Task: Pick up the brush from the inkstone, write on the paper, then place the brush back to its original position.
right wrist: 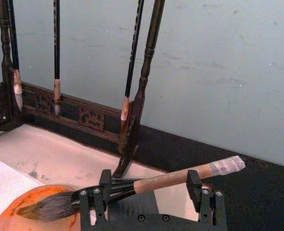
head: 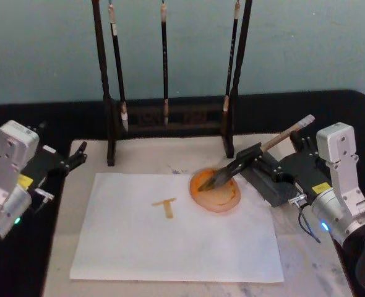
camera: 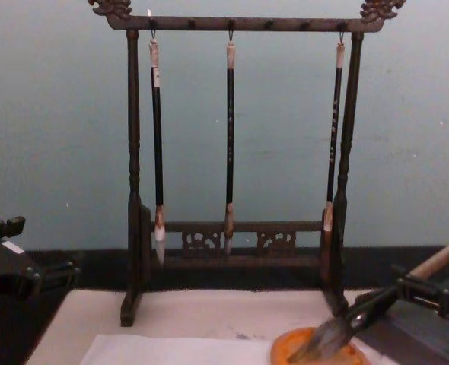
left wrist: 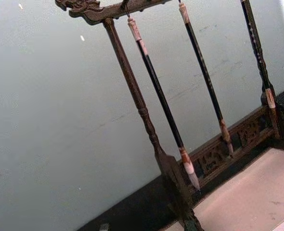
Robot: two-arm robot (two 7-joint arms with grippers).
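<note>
The brush (head: 257, 158) is lying tilted across the inkstone (head: 216, 190), an orange dish sitting near the right edge of the paper (head: 170, 229). Its grey-brown tuft is resting in the dish, while its pale handle is rising toward the tabletop's far right corner. The right end effector (head: 252, 159) is reaching in from the right edge of the tabletop, and its fingers (right wrist: 95, 199) are standing on either side of the brush, one near the black section and one farther up the tan handle. They are spread wide, apparently not yet closing on the shaft. The white paper is lying flat on the cream mat (head: 188, 151) in the middle of the tabletop, bearing a small tan T-shaped mark (head: 166, 205). The left end effector (head: 76, 156) is hovering off the left edge of the mat, holding nothing; its fingers are parted. Behind the paper, a dark wooden rack (camera: 240, 175) is standing along the far edge, with three thin black-handled brushes (camera: 230, 137) hanging from it.
</note>
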